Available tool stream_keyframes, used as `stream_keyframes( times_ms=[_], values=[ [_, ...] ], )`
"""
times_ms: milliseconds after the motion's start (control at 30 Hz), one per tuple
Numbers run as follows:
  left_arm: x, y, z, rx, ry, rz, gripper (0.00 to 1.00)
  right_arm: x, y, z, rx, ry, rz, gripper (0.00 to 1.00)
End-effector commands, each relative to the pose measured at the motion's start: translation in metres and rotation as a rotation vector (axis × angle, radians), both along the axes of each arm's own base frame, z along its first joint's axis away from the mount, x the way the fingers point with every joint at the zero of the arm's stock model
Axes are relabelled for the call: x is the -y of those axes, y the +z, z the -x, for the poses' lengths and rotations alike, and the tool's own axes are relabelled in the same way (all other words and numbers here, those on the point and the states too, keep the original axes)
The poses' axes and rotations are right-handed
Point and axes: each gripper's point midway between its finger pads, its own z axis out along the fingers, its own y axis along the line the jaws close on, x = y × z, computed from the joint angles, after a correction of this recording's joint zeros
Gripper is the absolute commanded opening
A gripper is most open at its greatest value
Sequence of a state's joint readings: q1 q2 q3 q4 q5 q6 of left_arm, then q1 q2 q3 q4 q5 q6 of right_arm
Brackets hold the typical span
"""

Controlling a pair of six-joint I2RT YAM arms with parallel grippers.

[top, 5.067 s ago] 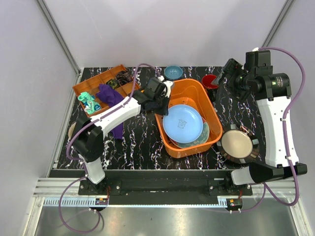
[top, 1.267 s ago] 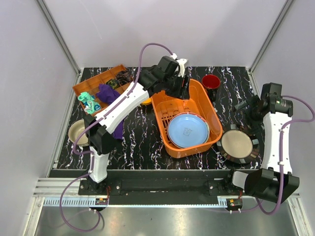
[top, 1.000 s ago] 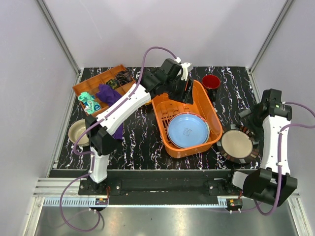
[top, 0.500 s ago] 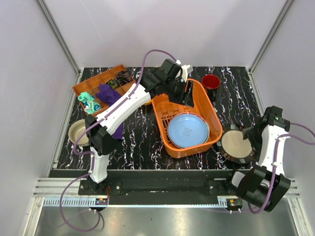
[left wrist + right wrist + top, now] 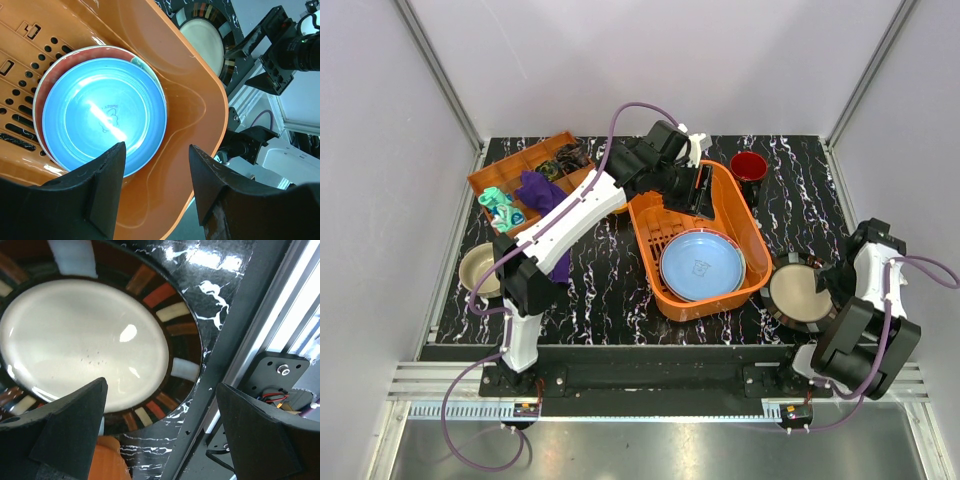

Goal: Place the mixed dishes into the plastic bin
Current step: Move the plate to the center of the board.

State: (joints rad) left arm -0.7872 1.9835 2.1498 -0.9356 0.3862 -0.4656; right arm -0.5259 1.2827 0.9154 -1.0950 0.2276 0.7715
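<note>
The orange plastic bin (image 5: 745,215) holds a light blue plate (image 5: 702,265) lying on a red-and-green patterned plate (image 5: 41,85). My left gripper (image 5: 701,190) hangs open above the bin's far end, nothing between its fingers (image 5: 102,187); below them are the blue plate (image 5: 100,115) and bin wall (image 5: 192,100). The dark striped-rim plate (image 5: 804,293) lies on the table right of the bin. My right gripper (image 5: 834,283) hovers open over its right rim, which shows between the wide jaws in the right wrist view (image 5: 165,430). A red mug (image 5: 748,166) stands behind the bin.
A beige bowl (image 5: 480,270) sits at the left edge. The compartment tray (image 5: 515,168), purple cloth (image 5: 542,192) and teal toy (image 5: 500,208) are at the back left. An orange-yellow bowl (image 5: 616,208) peeks from under the left arm. The table's near rail (image 5: 250,340) runs beside the striped plate.
The right arm has folded down and toward the near edge, bringing its open gripper over the striped plate's right rim. The left gripper has risen, moved sideways and opened above the bin.
</note>
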Motion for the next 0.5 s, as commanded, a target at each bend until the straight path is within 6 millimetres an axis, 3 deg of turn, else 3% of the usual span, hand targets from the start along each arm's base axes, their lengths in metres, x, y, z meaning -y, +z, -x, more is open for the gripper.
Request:
stream_keyframes(
  times_ms=[0,233,467],
  values=[
    [-0.002,0.022,0.005,0.026,-0.007,0.047,0.56,0.019,-0.008,0.003,-0.054,-0.049,0.084,1.0],
    [-0.004,0.018,0.006,0.023,-0.003,0.035,0.56,0.034,-0.019,-0.001,-0.094,-0.045,0.121,1.0],
    [-0.006,0.016,0.007,0.02,-0.001,0.029,0.56,0.036,-0.033,-0.002,-0.089,-0.056,0.13,1.0]
  ],
)
